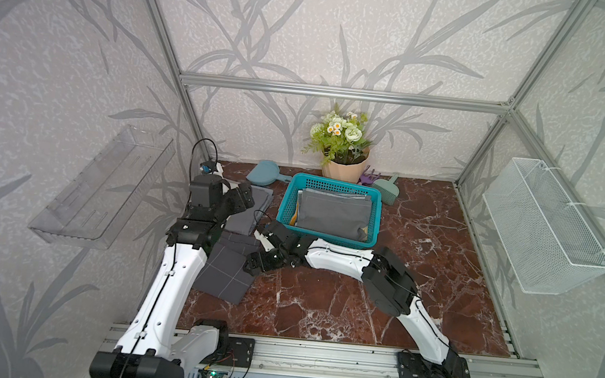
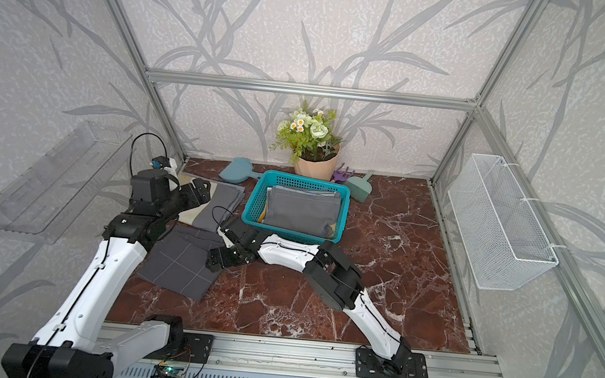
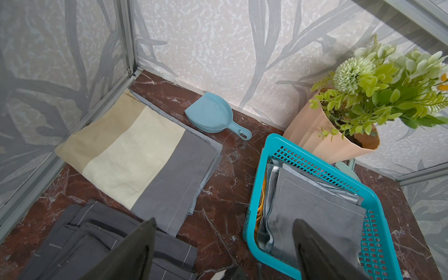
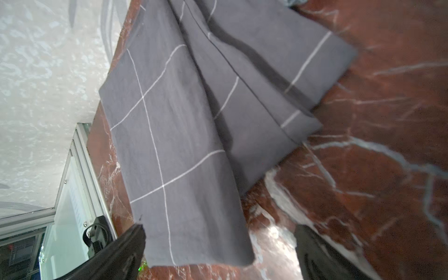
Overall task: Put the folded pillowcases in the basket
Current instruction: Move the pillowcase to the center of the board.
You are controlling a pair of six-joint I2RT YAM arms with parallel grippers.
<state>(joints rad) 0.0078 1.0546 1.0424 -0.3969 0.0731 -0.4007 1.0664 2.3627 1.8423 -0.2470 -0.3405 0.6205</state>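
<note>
Beige cloth beside basket: unblocked in left-wrist view.

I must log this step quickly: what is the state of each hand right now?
Left hand: open, holding nothing.
Right hand: open, holding nothing.

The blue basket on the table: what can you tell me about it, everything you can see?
The basket is a rectangular teal-blue plastic tub with grid-perforated walls and a smooth rim. It stands upright, slightly skewed, on the red marble table, toward the back, just in front of the flower pot. A plain gray pillowcase lies folded flat on top inside it; lighter and yellow edges of other cloths peek out beneath it along one side.
</note>
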